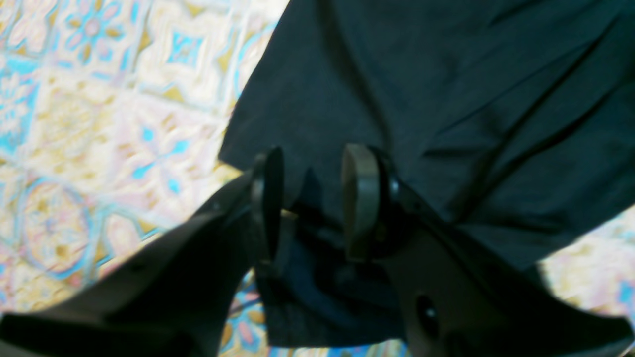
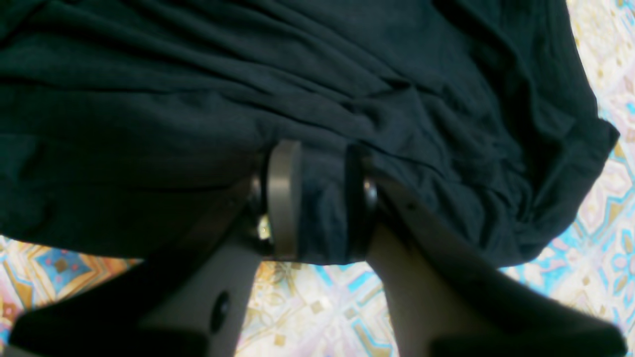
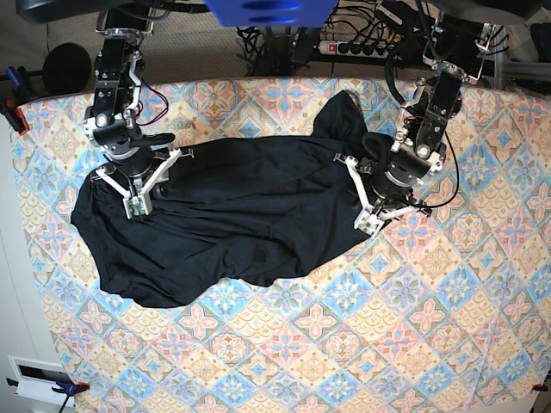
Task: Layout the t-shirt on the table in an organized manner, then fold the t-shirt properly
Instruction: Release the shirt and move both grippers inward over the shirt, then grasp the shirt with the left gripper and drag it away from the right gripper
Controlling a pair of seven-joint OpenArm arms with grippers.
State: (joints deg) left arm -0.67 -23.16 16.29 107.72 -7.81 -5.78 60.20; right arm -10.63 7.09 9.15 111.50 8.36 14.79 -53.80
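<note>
The black t-shirt [image 3: 241,215] lies spread and wrinkled across the far left half of the table [image 3: 362,344], one sleeve bunched up toward the back. My right gripper [image 2: 317,198] sits at the shirt's left end [image 3: 142,194] and is part open above a fold of the t-shirt [image 2: 322,74] that shows between its fingers. My left gripper [image 1: 313,198] hovers over the t-shirt's [image 1: 446,99] right edge [image 3: 380,215]. Its jaws stand apart, with dark cloth under and partly between them, and a sliver of table shows beside one finger.
A power strip [image 3: 357,47] and tangled cables lie behind the table's far edge. Red clamps [image 3: 17,116] grip the table's left corner. Patterned tablecloth stretches bare along the near side and the right.
</note>
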